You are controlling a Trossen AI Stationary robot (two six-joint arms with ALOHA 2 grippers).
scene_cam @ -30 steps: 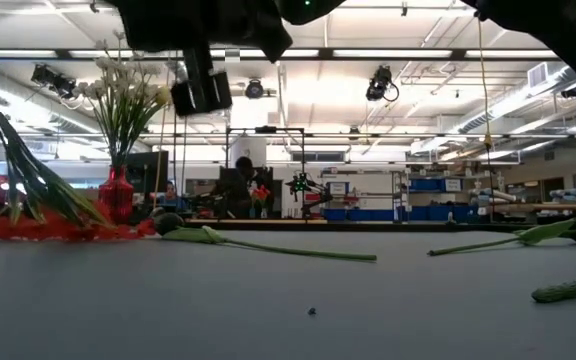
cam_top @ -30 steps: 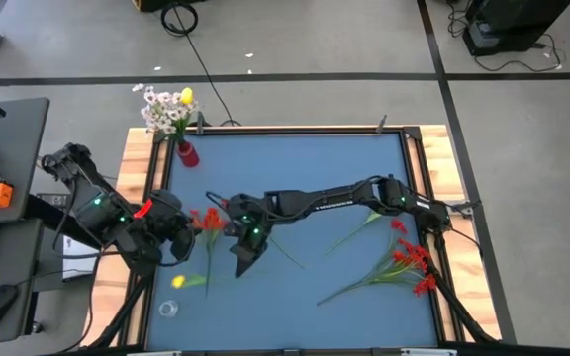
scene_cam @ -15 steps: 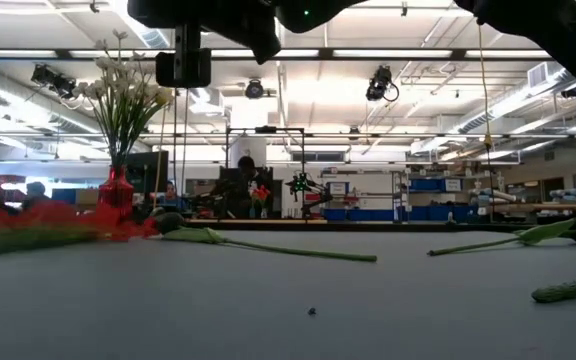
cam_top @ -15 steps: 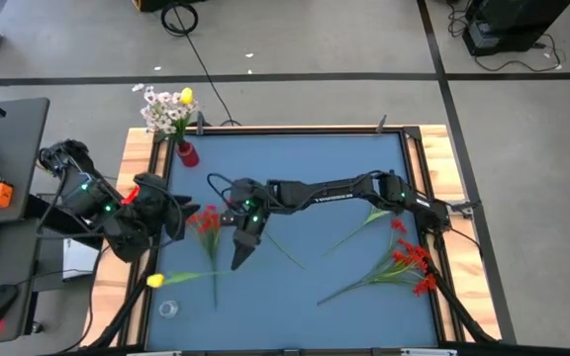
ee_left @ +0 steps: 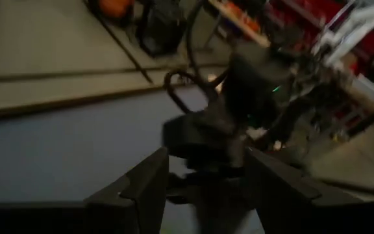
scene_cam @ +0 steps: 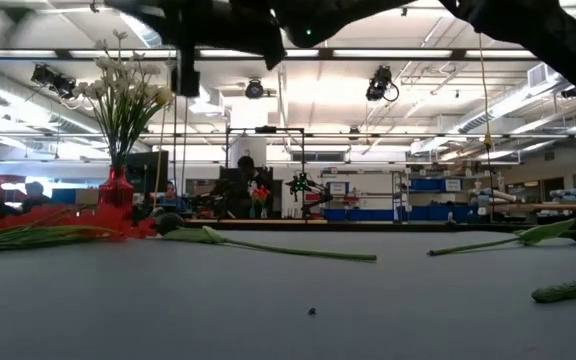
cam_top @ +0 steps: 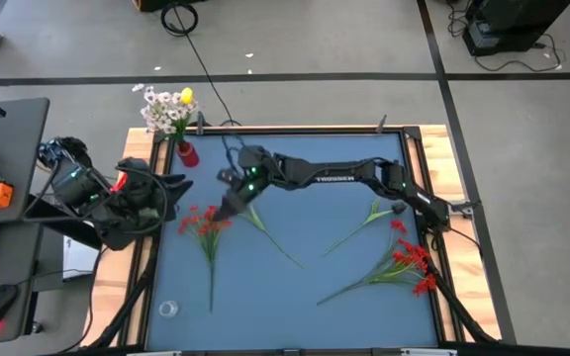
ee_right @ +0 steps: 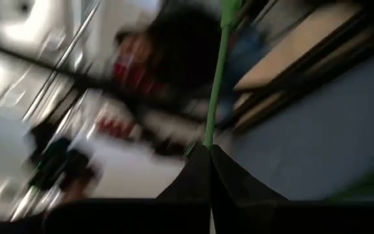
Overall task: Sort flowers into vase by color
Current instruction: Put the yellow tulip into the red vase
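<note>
My right gripper (cam_top: 225, 210) reaches over the table's left half and is shut on a thin green stem (ee_right: 214, 97); that flower's blossom does not show. My left gripper (cam_top: 176, 186) hovers open at the left edge, facing the right gripper. The red vase (cam_top: 187, 154) stands on its base at the far left corner and holds white blossoms (cam_top: 159, 111) and a yellow one. A red spray (cam_top: 204, 222) lies flat beside both grippers. A dark-budded stem (cam_top: 275, 240) lies at centre. Red sprays (cam_top: 407, 260) lie at the right. My right gripper pinches the green stem (ee_right: 208, 138) between its two shut fingertips. The stem runs straight on past the fingertips, in line with the fingers, and leaves the wrist picture. It is lifted above the table.
A green stem with a bud (cam_top: 361, 223) lies right of centre. A small clear ring (cam_top: 168, 309) sits near the near left corner. Wooden rails (cam_top: 135, 158) border the blue table. A desk with a keyboard and mouse stands to the left.
My right gripper has risen and swung from the near left part of the table toward the far left, taking along the yellow tulip that lay there. My left gripper has drawn back toward the far left edge. The red spray, tilted up before, now lies flat.
</note>
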